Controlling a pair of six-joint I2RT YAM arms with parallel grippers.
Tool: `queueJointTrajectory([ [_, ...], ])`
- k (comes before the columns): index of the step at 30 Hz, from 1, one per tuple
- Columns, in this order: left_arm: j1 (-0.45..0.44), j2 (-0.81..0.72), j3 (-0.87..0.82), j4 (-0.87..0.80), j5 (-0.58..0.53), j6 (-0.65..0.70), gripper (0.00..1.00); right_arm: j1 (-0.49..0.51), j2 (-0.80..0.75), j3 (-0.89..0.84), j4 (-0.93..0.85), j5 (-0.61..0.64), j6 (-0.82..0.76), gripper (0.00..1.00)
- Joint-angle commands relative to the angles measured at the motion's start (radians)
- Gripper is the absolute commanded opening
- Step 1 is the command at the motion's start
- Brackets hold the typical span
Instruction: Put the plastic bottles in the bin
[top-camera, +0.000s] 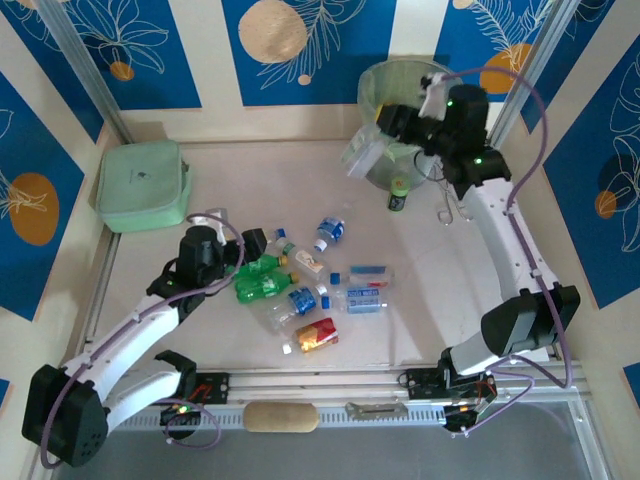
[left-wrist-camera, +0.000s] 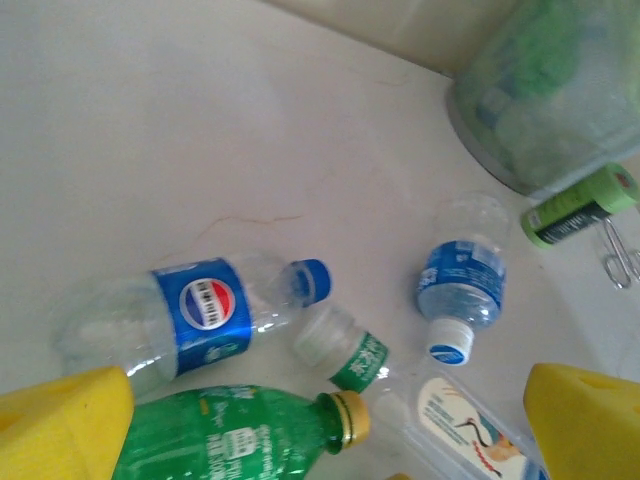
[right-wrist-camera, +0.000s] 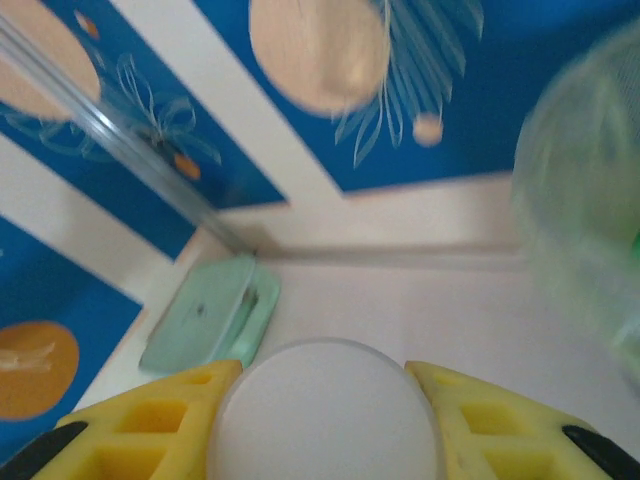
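Clear bottle (top-camera: 362, 152) at the bin (top-camera: 405, 64)
Right gripper (top-camera: 380, 138) clamps it, pale and see-through, just beside the bin's rim; left gripper (left-wrist-camera: 330, 405) splayed, well apart.

Clamped in the right hand (right-wrist-camera: 322, 385), a clear bottle (right-wrist-camera: 325, 415) shows just its round pale end; the rest is cut off by the lower edge. To that hand's right the bin (right-wrist-camera: 590, 220) is a green blur running off the frame. Beneath the spread left hand (left-wrist-camera: 325, 400), a green bottle (left-wrist-camera: 230, 435) and a white-labelled bottle (left-wrist-camera: 470, 420) are cropped at the near edge. Ahead and to its right, the bin is hazy and its top is cut off.
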Motion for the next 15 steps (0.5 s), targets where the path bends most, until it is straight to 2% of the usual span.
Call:
queueJointTrajectory([
  [1, 0.018, -0.026, -0.017, 0.027, 0.005, -0.057, 1.0, -0.041, 0.044, 0.111, 0.015, 0.084, -0.048, 0.35],
  [8, 0.02, -0.001, -0.023, 0.043, 0.069, -0.06, 1.0, -0.087, 0.168, 0.267, 0.16, 0.329, -0.127, 0.35],
  [15, 0.022, 0.022, -0.032, 0.058, 0.111, -0.067, 1.0, -0.122, 0.358, 0.437, 0.127, 0.416, -0.146, 0.35],
])
